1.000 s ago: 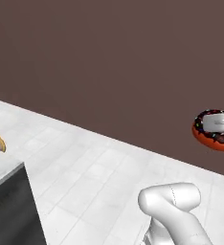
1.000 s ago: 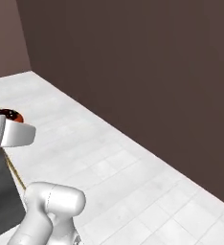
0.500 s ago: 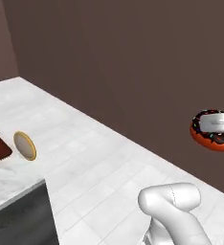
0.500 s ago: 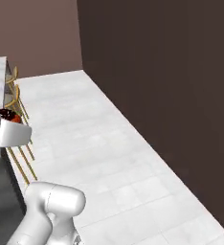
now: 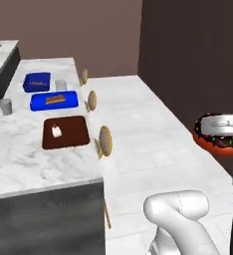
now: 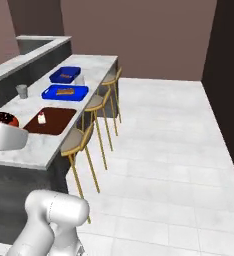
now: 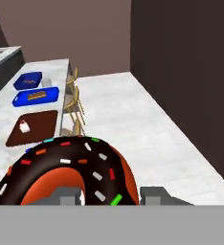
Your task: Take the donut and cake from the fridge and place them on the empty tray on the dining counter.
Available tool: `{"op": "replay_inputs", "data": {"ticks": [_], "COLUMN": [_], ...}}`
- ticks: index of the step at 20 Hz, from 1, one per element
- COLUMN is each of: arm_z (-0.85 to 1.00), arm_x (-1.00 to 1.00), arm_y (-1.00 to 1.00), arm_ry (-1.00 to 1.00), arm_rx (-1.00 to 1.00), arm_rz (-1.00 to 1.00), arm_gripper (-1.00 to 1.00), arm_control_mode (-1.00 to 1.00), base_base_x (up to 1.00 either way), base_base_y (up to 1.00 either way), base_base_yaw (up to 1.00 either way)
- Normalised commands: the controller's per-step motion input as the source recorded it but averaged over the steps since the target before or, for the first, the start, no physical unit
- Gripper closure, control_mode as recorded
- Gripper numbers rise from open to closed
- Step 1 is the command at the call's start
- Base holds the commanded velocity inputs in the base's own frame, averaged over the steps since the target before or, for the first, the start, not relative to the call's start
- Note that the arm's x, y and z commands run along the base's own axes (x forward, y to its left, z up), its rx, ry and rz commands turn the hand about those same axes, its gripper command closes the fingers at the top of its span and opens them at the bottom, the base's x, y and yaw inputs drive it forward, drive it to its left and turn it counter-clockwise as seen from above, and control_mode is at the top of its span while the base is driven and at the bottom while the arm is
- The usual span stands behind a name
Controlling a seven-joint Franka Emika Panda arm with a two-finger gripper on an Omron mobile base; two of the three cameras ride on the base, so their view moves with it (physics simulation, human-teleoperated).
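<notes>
Donut (image 7: 71, 170) sits in the gripper (image 7: 109, 196), jaws partly closed around its ring, held up off the floor. Reddish-brown tray (image 5: 66, 132) is the landmark: it lies on the dining counter (image 5: 24, 159), ahead and to the left of the gripper, well apart from it. Cake (image 5: 56, 131) already rests on the tray, toward its left part, so the bare right part looks like the drop spot. Blue trays (image 5: 54, 100) lie just beyond the tray; stools (image 6: 84, 137) stand along the counter edge beside it.
</notes>
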Motion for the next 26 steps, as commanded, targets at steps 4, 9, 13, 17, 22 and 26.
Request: {"op": "replay_inputs", "data": {"ticks": [4,9,13,17,22,26], "arm_z": [0.0,0.0,0.0,0.0,0.0,0.0], "arm_x": [0.0,0.0,0.0,0.0,0.0,0.0], "arm_y": [0.0,0.0,0.0,0.0,0.0,0.0], "arm_ry": [0.0,0.0,0.0,0.0,0.0,0.0], "arm_rx": [0.0,0.0,0.0,0.0,0.0,0.0], "arm_rz": [0.0,0.0,0.0,0.0,0.0,0.0], "arm_gripper": [1.0,1.0,1.0,1.0,1.0,1.0], "arm_control_mode": [1.0,1.0,1.0,1.0,1.0,1.0], "base_base_x": [0.6,0.76,0.74,0.37,0.11,0.03], "base_base_y": [-0.52,-0.58,-0.74,-0.77,-0.75,-0.84], "base_base_yaw": [0.71,0.62,0.56,0.56,0.58,0.53]}}
